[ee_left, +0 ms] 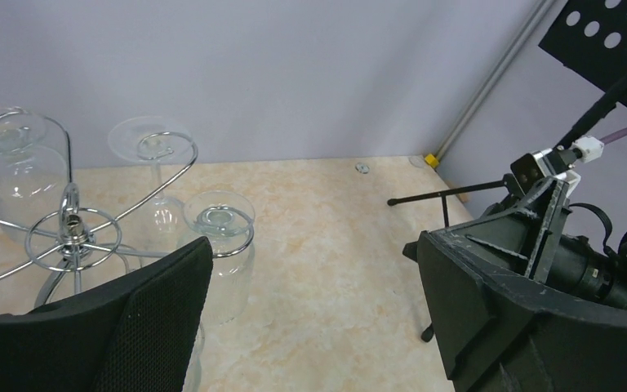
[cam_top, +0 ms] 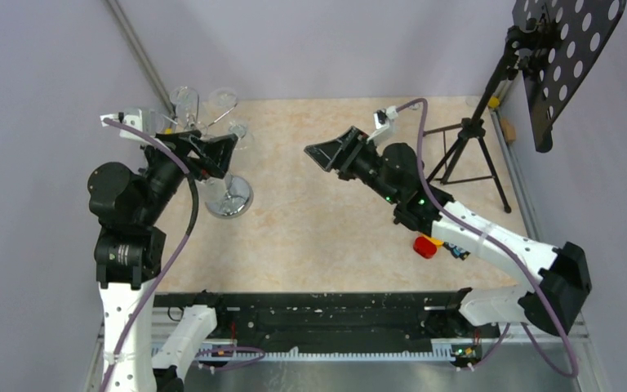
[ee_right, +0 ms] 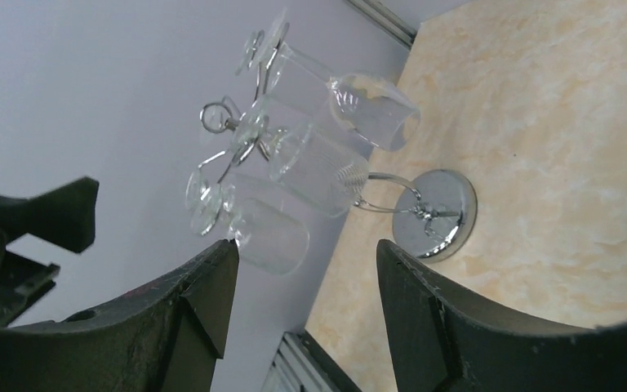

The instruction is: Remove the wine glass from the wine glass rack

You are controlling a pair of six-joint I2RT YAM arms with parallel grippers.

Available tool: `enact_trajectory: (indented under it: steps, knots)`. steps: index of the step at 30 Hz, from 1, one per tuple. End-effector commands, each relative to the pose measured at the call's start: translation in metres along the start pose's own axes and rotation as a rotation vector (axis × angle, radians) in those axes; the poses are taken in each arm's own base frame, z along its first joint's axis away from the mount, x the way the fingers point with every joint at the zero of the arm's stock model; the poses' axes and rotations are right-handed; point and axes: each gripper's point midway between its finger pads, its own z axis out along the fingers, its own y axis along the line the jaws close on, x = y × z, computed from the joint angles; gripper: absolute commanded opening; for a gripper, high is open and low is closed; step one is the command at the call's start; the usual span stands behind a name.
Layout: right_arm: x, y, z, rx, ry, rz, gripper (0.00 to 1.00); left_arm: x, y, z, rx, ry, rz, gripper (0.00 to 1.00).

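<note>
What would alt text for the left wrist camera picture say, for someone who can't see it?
Clear wine glasses hang upside down on a chrome wire rack at the left, over a beige table. The black left gripper frames the foreground, its jaws spread open and empty.

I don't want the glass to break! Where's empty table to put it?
The bare middle of the table, between the rack base and the right arm, is best. The back strip between rack and tripod is bare too. It's crowded at the left, where glasses hang by the left claw.
</note>
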Motion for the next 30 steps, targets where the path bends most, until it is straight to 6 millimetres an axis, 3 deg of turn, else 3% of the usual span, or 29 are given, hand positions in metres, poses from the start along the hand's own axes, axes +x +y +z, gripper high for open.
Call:
enact_trajectory:
  steps: [1, 5, 12, 25, 27, 30]
  knots:
    - [-0.022, 0.051, 0.031, -0.079, -0.074, 0.144, 0.63, -0.015, 0.006, -0.003, -0.049, -0.072, -0.003, 0.99]
    - [0.003, 0.052, 0.07, -0.031, 0.011, 0.173, 0.61, -0.017, 0.013, -0.01, -0.098, -0.087, 0.016, 0.99]
    - [0.029, 0.055, 0.112, -0.049, 0.087, 0.279, 0.46, -0.019, 0.025, -0.03, -0.2, -0.103, 0.058, 0.98]
    - [0.039, 0.07, 0.138, -0.155, 0.083, 0.335, 0.51, -0.016, 0.027, -0.042, -0.223, -0.097, 0.089, 0.99]
    - [0.036, 0.069, 0.139, -0.154, 0.066, 0.342, 0.44, -0.017, 0.028, -0.043, -0.231, -0.098, 0.096, 0.99]
    - [0.029, 0.07, 0.138, -0.158, 0.033, 0.349, 0.21, -0.017, 0.029, -0.044, -0.241, -0.098, 0.101, 0.99]
